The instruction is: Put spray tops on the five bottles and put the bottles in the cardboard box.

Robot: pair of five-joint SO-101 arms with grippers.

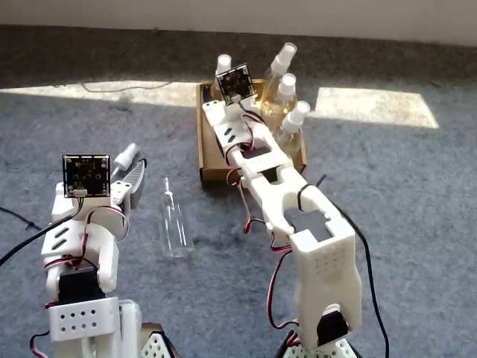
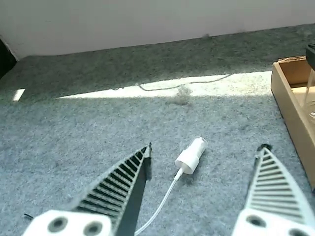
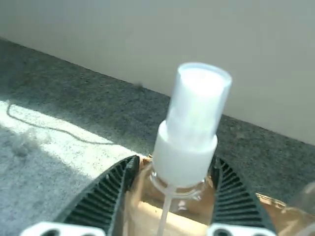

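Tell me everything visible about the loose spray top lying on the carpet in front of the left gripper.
The spray top is white, seemingly plastic: a round cap, a wider collar and a thin tube trailing from it. It lies on its side on the grey carpet, on no bottle, between the open fingers of the left gripper. Its head touches neither finger; the tube runs close by one, contact unclear.

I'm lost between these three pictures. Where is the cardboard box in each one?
High view: the cardboard box lies at top centre, under the outstretched arm.
Left wrist view: its corner sits beyond the open left fingers and the loose spray top.
Right wrist view: its rim shows behind the capped bottle between the right fingers.
Shared landmark: the sunlit strip of carpet crossed by a thin cable.
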